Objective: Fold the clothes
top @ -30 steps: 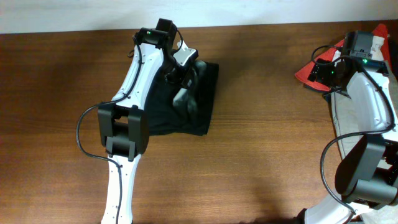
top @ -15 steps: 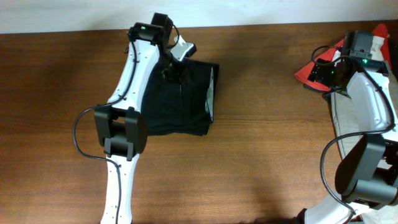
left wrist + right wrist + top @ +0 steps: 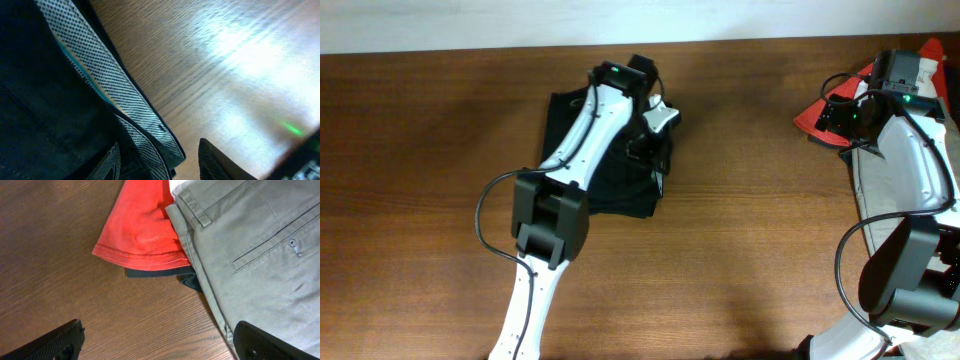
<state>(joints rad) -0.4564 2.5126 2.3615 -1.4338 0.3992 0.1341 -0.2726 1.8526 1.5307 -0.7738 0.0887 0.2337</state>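
Left gripper (image 3: 160, 166): jaws partly open, not clamped on anything. Both fingers (image 3: 112, 162) show at the bottom edge of the wrist view. The edge of the black garment (image 3: 45, 115) runs between them, its checked inner band (image 3: 95, 85) turned up, with a thin teal line along it. Bare wooden table (image 3: 225, 65) fills the upper right of that view.

Overhead: left gripper (image 3: 642, 150) sits over the right edge of the black garment (image 3: 560, 130), which lies upper centre of the frame. The left arm (image 3: 582, 140) reaches diagonally across it.

Right gripper (image 3: 160, 345): jaws fully apart, holding nothing; fingers (image 3: 55, 342) sit at the two lower corners. Bare table lies between them, with the khaki trousers (image 3: 250, 255) by the right finger. A red garment (image 3: 145, 225) lies at top centre, touching the trousers. A dark blue cloth (image 3: 155, 272) peeks from under both.

Overhead: this pile sits at the far right edge.
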